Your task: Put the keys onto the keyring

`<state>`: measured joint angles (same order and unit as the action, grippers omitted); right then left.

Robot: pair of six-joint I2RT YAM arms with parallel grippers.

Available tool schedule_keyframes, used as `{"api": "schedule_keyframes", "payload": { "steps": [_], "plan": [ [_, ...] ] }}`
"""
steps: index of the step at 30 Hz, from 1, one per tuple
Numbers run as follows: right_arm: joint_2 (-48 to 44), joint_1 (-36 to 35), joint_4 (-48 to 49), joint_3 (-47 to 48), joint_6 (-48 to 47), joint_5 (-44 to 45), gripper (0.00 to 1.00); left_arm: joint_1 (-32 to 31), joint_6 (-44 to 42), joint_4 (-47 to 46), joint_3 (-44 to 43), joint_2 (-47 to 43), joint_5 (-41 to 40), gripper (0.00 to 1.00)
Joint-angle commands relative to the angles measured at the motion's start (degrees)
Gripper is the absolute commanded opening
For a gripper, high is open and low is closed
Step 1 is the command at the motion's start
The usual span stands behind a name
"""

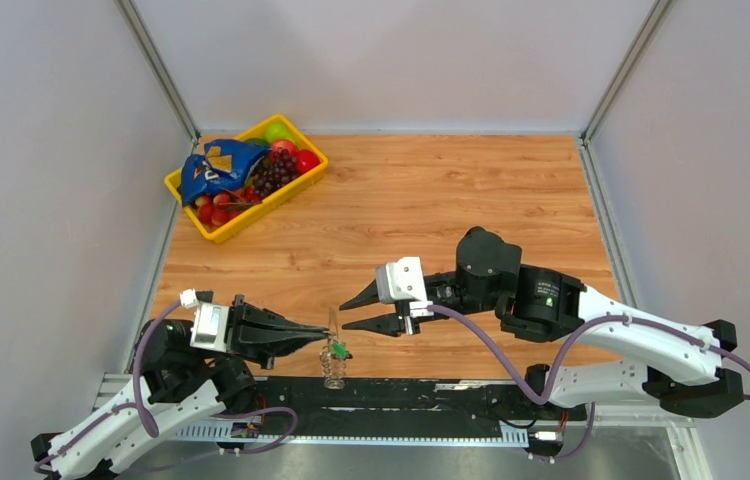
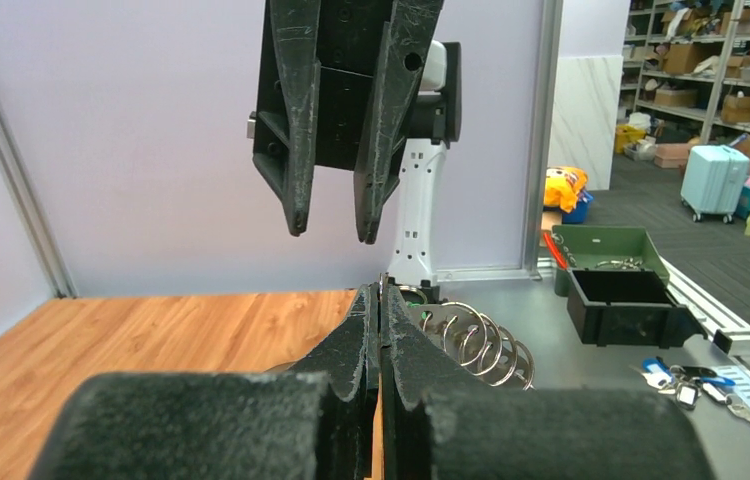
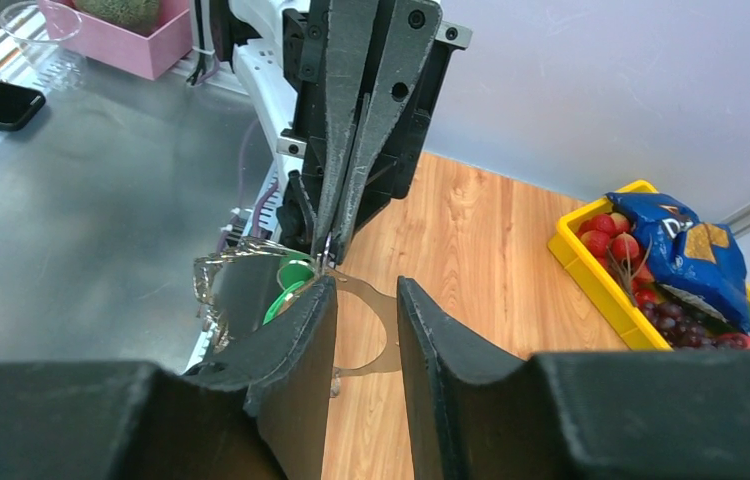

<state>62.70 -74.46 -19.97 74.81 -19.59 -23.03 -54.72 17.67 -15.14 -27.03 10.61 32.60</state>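
From above, my left gripper (image 1: 323, 339) sits low center, clamped shut on the keyring (image 1: 332, 345), with a green key (image 1: 338, 351) beside it. My right gripper (image 1: 344, 316) faces it, jaws narrowly apart. Only my right wrist shows the keyring as a thin grey loop; only my left shows its silvery chain (image 2: 476, 342) coiled.

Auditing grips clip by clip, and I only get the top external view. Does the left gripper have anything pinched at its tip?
Observer: Yes. The right wrist view shows the left gripper shut on one edge of a thin flat grey keyring.
Operator: Is the right gripper lined up with it?
Observer: Its own camera shows the right gripper open, with the keyring framed in the gap between its jaws. As far as I can tell, it is not yet touching.
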Motion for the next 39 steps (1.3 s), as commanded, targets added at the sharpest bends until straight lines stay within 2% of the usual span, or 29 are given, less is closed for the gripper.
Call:
{"api": "schedule_keyframes", "payload": {
  "steps": [1,39],
  "plan": [
    [1.05,-0.38,-1.87,3.3,2.24,-2.22,0.33,-0.13,0.62,-4.24,-0.24,-0.02,0.24,0.0],
    [3.65,-1.06,-2.32,3.41,4.26,-1.48,0.28,-0.17,-0.53,-4.55,0.17,0.5,-0.33,0.0]
  ]
}}
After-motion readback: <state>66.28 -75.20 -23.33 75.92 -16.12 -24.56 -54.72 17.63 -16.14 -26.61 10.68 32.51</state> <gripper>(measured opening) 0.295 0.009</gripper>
